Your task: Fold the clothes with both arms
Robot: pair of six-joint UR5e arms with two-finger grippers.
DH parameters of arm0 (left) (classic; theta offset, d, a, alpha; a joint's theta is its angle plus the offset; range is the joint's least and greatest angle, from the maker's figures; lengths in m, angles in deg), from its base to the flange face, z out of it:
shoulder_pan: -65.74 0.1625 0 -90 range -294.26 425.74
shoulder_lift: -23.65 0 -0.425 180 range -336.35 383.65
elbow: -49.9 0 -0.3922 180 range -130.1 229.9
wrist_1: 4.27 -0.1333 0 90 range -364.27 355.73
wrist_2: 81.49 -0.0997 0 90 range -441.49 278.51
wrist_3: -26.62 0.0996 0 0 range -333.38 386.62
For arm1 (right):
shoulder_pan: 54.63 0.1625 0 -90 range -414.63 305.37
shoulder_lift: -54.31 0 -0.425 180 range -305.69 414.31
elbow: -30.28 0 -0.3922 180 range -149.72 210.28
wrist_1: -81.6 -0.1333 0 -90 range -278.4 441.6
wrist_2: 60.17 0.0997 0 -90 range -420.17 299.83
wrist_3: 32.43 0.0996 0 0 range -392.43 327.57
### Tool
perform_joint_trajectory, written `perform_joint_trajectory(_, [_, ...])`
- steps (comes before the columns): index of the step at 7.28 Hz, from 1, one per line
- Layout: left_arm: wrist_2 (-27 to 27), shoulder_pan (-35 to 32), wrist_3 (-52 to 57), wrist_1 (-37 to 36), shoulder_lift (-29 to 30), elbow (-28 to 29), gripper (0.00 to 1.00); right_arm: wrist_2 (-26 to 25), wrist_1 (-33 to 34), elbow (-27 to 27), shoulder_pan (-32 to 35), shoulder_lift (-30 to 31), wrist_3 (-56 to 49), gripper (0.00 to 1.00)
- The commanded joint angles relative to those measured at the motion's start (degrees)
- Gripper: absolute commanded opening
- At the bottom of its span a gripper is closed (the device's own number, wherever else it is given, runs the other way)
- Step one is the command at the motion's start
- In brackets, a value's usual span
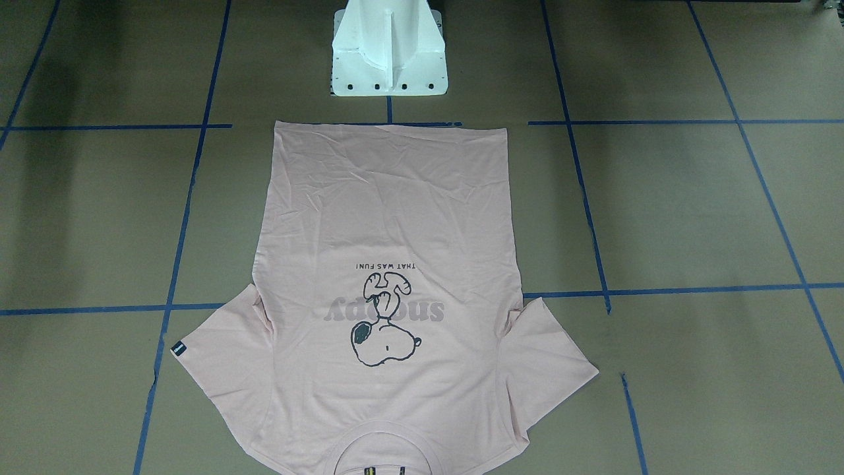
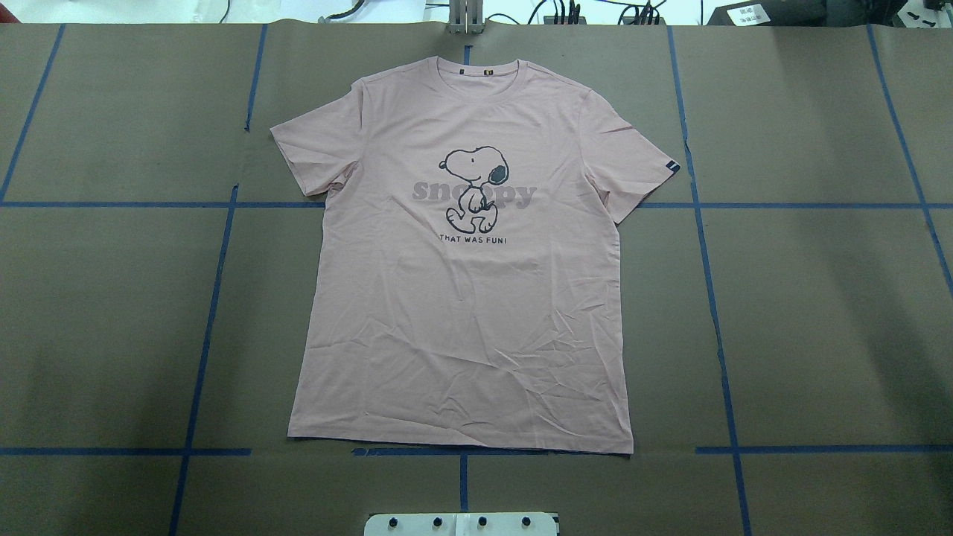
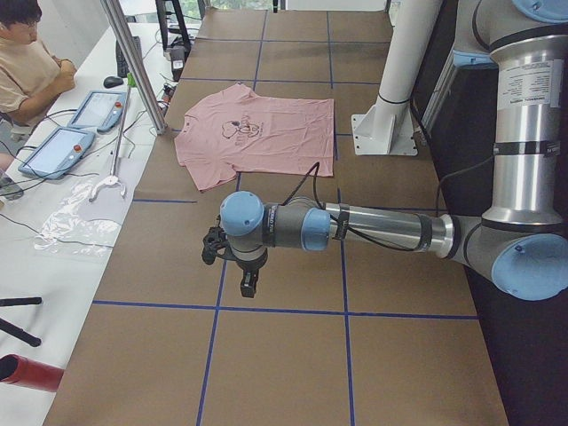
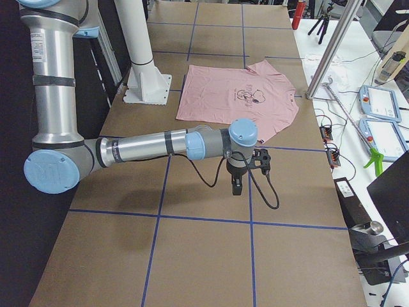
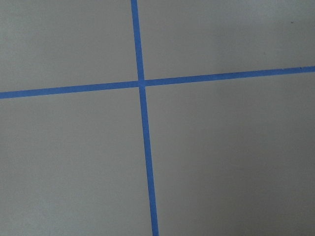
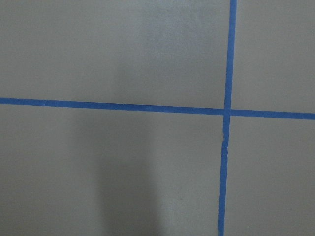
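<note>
The clothes are one pale pink T-shirt (image 2: 461,313) lying flat and print-up in the middle of the table, collar away from the robot's base; it also shows in the front-facing view (image 1: 389,211) and both side views (image 3: 266,133) (image 4: 236,96). A small black tag (image 2: 672,167) sits on one sleeve. My left arm (image 3: 382,229) reaches out over bare table far to the shirt's side, its gripper (image 3: 249,284) pointing down; I cannot tell if it is open. My right arm (image 4: 153,146) mirrors it on the other side, and its gripper (image 4: 236,187) is likewise unclear. Both wrist views show only table and tape.
Blue tape lines (image 2: 216,268) grid the brown table. The white pedestal base (image 1: 389,59) stands just behind the shirt's hem. Beyond the far edge are a metal pole (image 3: 133,62), tablets (image 3: 55,151), cables and a seated person (image 3: 27,62).
</note>
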Motion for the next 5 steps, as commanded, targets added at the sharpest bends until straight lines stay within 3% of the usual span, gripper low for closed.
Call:
perform_joint_trajectory(1, [-0.2,0.0,0.0,0.3,-0.1,-2.7,1.00,0.6,0.7,0.9,0.4,0.8,0.0,1.00])
perform_joint_trajectory(4, [0.2,0.1,-0.8,0.6,-0.4,-3.5,1.00,0.6,-0.2,1.2,0.3,2.4,-0.2,1.00])
perform_joint_trajectory(5, [0.1,0.0,-0.1,0.7,-0.6,-4.0,1.00,0.9,-4.0,1.2,0.2,3.4,0.1,1.00])
